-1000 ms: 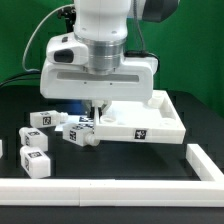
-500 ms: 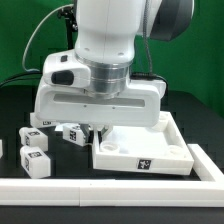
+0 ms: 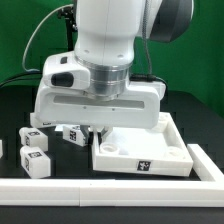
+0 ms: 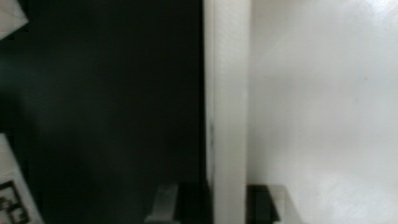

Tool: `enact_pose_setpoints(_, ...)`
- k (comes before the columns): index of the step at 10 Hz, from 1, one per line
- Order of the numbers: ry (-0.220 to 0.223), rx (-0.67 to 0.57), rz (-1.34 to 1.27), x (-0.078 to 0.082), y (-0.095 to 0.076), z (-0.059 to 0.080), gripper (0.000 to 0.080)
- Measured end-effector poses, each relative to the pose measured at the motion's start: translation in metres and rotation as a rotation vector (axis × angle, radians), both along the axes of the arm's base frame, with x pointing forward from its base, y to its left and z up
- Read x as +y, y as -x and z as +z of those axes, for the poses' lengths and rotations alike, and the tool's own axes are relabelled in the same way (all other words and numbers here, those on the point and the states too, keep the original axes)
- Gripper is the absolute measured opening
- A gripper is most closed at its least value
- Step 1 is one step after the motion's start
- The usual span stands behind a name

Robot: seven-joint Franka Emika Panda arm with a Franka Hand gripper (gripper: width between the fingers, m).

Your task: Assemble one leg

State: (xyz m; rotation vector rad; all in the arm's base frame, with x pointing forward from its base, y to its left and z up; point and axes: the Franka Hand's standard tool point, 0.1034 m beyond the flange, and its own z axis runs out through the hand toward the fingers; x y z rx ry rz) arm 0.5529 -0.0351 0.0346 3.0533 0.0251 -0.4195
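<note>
Four legs show in the exterior view: small white blocks with black-and-white tags, three to the exterior view's left of my gripper, and a fourth [image 3: 35, 159] nearer the front. My gripper [image 3: 97, 131] is mostly hidden under the wrist. It is at the left rim of the large white rimmed panel [image 3: 140, 158]. In the wrist view my gripper [image 4: 222, 205] has one finger on each side of the panel's rim wall [image 4: 226, 90] and is shut on it. No leg is held.
A low white wall [image 3: 100, 186] runs along the table's front and up the right side [image 3: 205, 160]. A further white block shows at the exterior view's far left edge [image 3: 2, 150]. Part of a printed tag [image 4: 9, 200] shows at the wrist view's edge.
The arm and the white panel have moved together toward the front of the table between one second ago and half a second ago. Since then nothing has visibly moved.
</note>
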Motion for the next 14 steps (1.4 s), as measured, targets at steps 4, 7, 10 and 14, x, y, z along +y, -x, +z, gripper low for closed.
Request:
enact_pose_setpoints(4, 0.020, -0.039, 0.000, 0.011, -0.045, -0.014, 0.0054)
enact_pose_setpoints(7, 0.046, -0.035, -0.074, 0.014, -0.045, -0.023, 0.0058)
enact_pose_setpoints(10, 0.049, -0.036, -0.083, 0.013, -0.045, -0.023, 0.0064)
enact_pose_setpoints(14, 0.049, -0.038, -0.083, 0.013, -0.045, -0.021, 0.0410)
